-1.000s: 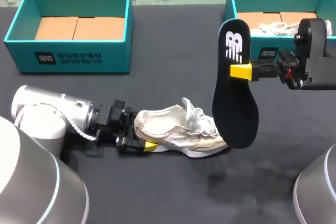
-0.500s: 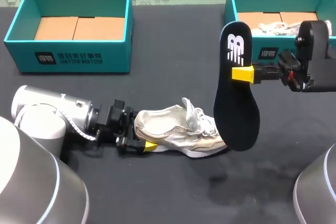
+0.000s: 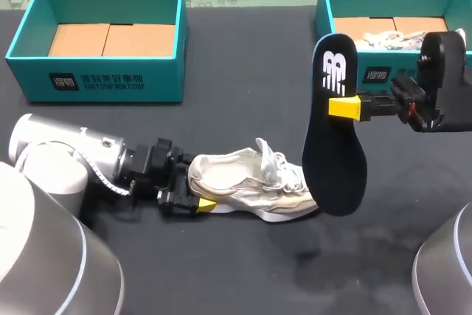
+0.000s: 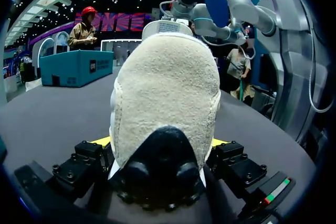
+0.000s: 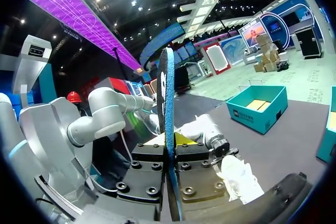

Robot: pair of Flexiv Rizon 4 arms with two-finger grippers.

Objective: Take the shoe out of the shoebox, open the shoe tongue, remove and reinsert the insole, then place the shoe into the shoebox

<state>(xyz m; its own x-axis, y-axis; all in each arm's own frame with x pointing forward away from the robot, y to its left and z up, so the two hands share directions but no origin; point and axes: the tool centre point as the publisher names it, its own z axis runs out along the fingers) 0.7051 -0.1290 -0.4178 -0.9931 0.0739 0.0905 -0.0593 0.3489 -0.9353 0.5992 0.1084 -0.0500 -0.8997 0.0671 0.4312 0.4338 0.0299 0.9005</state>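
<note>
Two teal boxes on dark bench [image 3: 236, 71]: left shoebox [image 3: 96, 79] beyond the shoe's [image 3: 247, 186] heel, right shoebox [image 3: 377, 73] beyond its toe. Shoe on bench, heel between my left arm's [image 3: 88, 160] open jaws. Insole [image 3: 333, 138] upright over the toe, grasped in my right arm's [image 3: 442, 86] jaws. Bare cloth between shoe and boxes.

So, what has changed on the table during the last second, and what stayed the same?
The right hand, shut on the black insole, carried it a little toward the robot's right, away from the shoe. The left arm drew back slightly to its own side; the left hand let go of the shoe's heel. Nothing was taken. The left shoebox and right shoebox stayed put.
</note>
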